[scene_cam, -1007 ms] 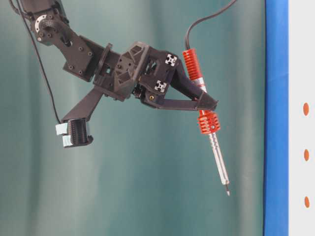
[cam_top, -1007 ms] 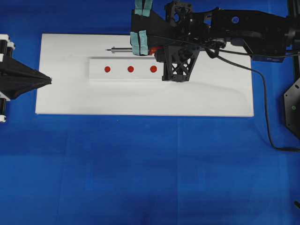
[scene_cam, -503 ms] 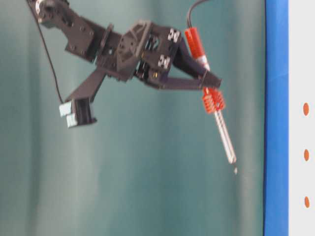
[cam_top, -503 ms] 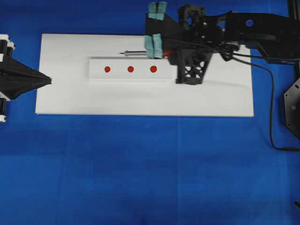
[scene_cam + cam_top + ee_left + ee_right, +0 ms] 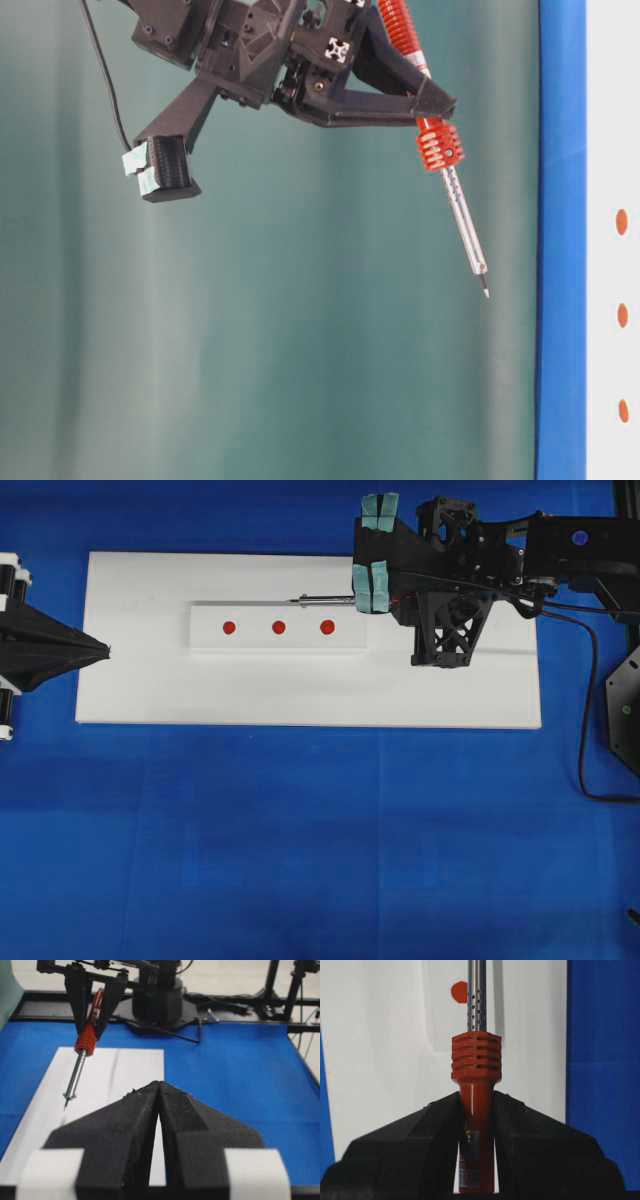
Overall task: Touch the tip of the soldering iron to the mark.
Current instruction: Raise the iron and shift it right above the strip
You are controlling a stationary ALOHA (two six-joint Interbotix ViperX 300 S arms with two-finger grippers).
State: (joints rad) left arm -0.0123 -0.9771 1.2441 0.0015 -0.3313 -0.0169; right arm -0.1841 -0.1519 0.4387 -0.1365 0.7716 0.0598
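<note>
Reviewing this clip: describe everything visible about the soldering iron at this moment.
The soldering iron is a slim pen-like tool with a red-orange handle, a ribbed collar of the same colour, a thin silver shaft perforated near the collar, and a dark pointed tip. A black cord leaves its rear end. The right gripper is shut on its handle just behind the collar. It hangs tilted, tip down, in the air; nothing else touches it. From overhead its shaft lies along the far edge of the white block.
</note>
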